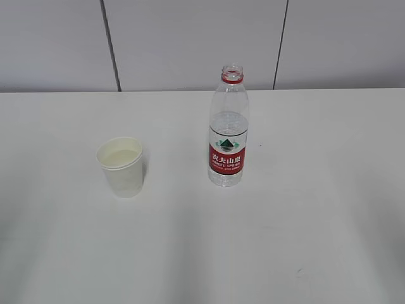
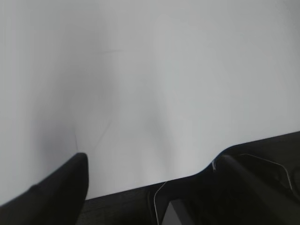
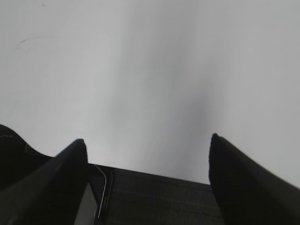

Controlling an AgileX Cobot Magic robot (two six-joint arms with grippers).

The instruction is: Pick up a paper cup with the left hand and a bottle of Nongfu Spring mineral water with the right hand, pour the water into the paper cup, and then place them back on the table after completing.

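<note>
My left hand and right hand hang with jaws spread, gripping nothing, above bare tabletop. The paper cup stands left of the uncapped bottle, well apart, nearer the tabletop's back edge; it seems to hold water.

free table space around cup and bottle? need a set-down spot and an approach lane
Nearly all of the table is bare: the whole front strip, left of the paper cup, and right of the bottle. The gap between cup and bottle is the only tight lane. Both wrist views show open end effectors over bare tabletop, near its edge.
</note>
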